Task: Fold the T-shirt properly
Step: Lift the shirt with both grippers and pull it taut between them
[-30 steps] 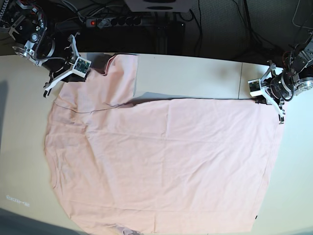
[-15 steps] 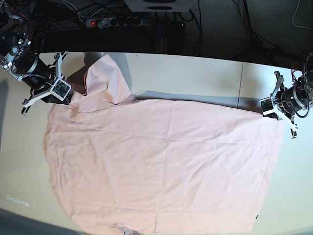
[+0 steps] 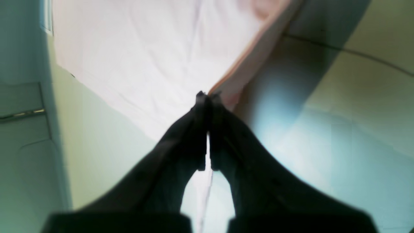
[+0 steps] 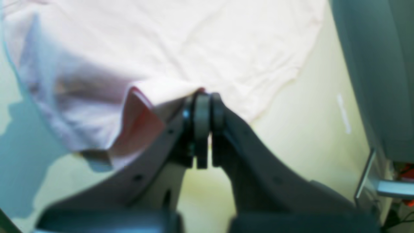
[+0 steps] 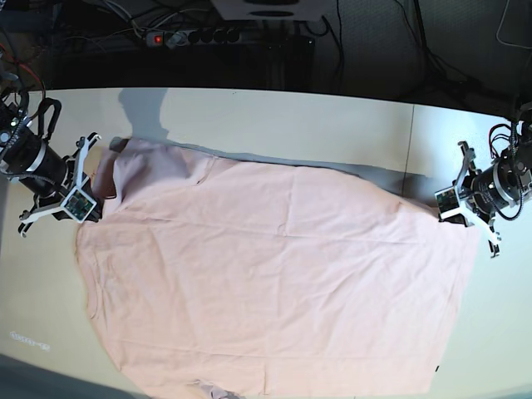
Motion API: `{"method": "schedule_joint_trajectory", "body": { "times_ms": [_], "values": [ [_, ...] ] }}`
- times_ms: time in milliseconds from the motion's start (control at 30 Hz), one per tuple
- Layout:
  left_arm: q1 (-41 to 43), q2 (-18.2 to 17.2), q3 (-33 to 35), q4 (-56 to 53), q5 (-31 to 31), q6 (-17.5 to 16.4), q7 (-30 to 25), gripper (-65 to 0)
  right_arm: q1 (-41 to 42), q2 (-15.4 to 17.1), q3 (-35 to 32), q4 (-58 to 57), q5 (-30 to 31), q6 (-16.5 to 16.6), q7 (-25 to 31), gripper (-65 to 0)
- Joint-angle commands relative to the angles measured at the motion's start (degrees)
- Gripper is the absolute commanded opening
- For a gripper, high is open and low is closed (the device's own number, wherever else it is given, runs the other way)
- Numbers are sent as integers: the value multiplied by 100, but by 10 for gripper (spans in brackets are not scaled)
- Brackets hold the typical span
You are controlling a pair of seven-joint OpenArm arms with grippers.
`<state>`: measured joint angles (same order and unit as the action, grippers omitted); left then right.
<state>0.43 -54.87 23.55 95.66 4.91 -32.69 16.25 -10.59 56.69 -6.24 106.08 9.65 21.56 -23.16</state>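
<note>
The pale pink T-shirt [image 5: 274,274] lies spread across the table with its plain side up; no lettering shows. At the left of the base view my right gripper [image 5: 101,198] is shut on the T-shirt's far-left corner, beside the sleeve. The right wrist view shows its fingers [image 4: 202,97] pinching a raised fold of the T-shirt [image 4: 194,42]. On the right, my left gripper [image 5: 439,214] is shut on the T-shirt's far-right corner. Up close, its dark fingers [image 3: 207,95] clamp the hem edge of the T-shirt [image 3: 145,48], which hangs slightly above the table.
A power strip [image 5: 187,36] with a red switch and loose cables lies behind the table's far edge. A seam [image 5: 409,141] crosses the tabletop on the right. The T-shirt's near edge reaches the bottom of the base view.
Both arms have drawn toward the table's front, pulling the T-shirt's far edge with them. The sleeve that stood raised at the far left has dropped down onto the shirt.
</note>
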Motion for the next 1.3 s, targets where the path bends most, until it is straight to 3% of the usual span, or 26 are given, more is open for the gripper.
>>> {"method": "schedule_joint_trajectory", "body": {
  "times_ms": [0,167,467,800,1000,1133,1267],
  "values": [
    [-142,-98,-87,61,-4,-42,-59,-650,160,197,52,26,-15,382,162,-650],
    [-221,-63,-87,37,0,-103,-57,-650,518,439,-166,-55,133,382,177,-650],
    [-557,35,-85,-442,0,-109,-249,-650,1305,442,-516,-516,343,431,260,-650],
    [-1281,568,-85,-1189,2,-297,-341,-650,3021,407,-2400,-1307,90,439,262,-650],
    [-1768,949,-85,-1729,26,-459,-361,-650,3899,404,-3091,-1705,87,439,262,-650],
    [-1969,1097,-55,-1967,42,-560,-385,-650,4354,275,-3320,-1985,87,496,260,-650],
    [-2094,1139,96,-2133,321,-553,-538,-650,4719,-155,-3355,-2446,85,765,256,-650]
  ]
}}
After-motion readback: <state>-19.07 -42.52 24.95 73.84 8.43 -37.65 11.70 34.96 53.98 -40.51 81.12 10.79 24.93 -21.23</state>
